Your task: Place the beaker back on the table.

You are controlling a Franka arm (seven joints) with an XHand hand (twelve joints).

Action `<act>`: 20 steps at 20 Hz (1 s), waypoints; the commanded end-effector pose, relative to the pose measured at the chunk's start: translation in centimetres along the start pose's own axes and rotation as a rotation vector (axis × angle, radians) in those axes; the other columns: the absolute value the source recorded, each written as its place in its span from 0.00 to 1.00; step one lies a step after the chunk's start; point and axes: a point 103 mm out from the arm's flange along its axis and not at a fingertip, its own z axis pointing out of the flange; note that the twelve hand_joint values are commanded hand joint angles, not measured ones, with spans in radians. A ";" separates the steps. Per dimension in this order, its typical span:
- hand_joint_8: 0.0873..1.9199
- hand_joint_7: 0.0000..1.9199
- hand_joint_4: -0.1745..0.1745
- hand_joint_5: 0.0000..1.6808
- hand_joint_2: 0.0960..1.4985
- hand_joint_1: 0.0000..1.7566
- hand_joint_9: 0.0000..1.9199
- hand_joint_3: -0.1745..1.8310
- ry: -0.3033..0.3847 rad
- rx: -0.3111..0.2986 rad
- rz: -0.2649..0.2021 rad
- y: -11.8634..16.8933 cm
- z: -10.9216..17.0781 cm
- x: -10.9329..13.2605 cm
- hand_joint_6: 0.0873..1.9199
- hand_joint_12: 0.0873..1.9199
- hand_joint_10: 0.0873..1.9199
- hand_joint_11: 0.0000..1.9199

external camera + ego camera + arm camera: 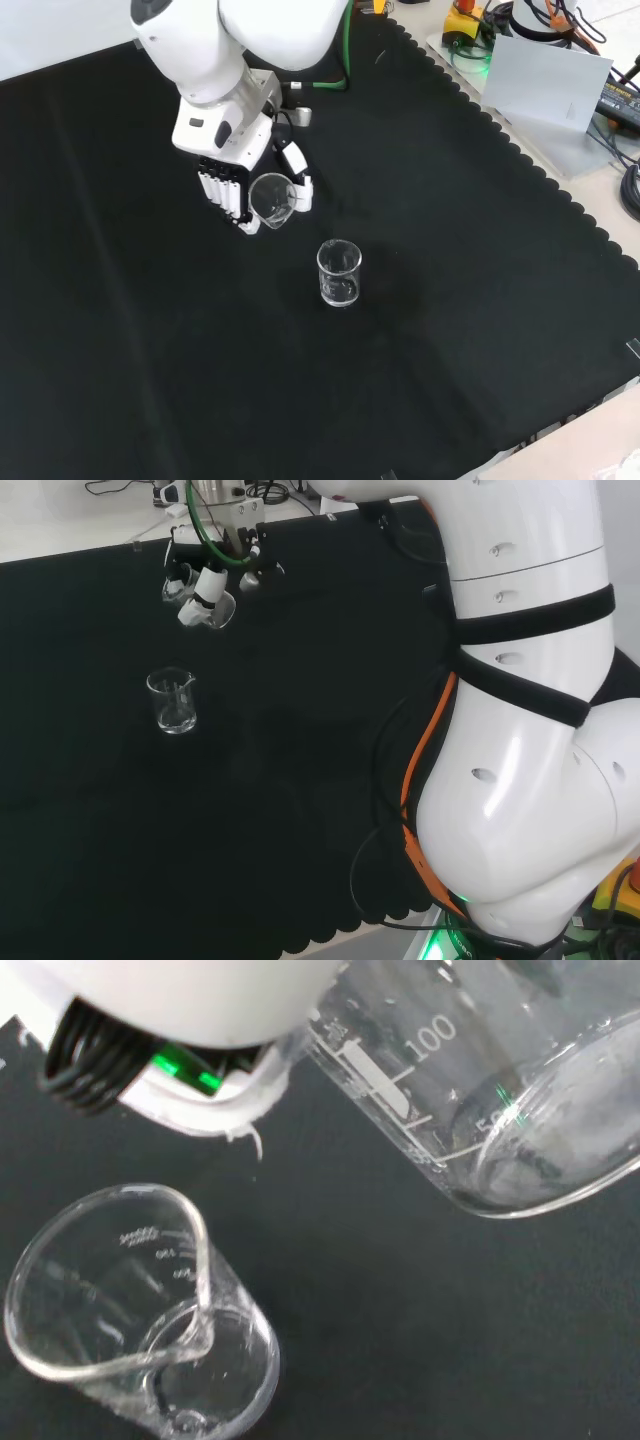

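Observation:
A clear glass beaker (271,198) hangs tilted above the cloth, its mouth turned toward the front camera. The black and white hand (228,176) has its fingers and thumb curled round it. In the head view the hand (208,583) holds that beaker (222,610) near the bench's far side. The wrist view shows the held beaker (500,1090) close up, lying aslant with its printed scale in sight. A second clear beaker (339,273) stands upright on the cloth just below and right of the hand in the front view, also seen as beaker (173,701) and beaker (140,1310).
Black cloth (150,380) covers the bench with bare room all round the standing beaker. A grey sheet (545,85) and cables lie off the cloth at the front view's upper right. The arm's white links (530,710) take up the head view's right.

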 end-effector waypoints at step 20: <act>0.45 0.64 0.00 0.69 0.33 0.74 0.76 0.54 0.367 -0.259 -0.154 1.7 5.1 -6.4 0.47 0.39 0.43 0.62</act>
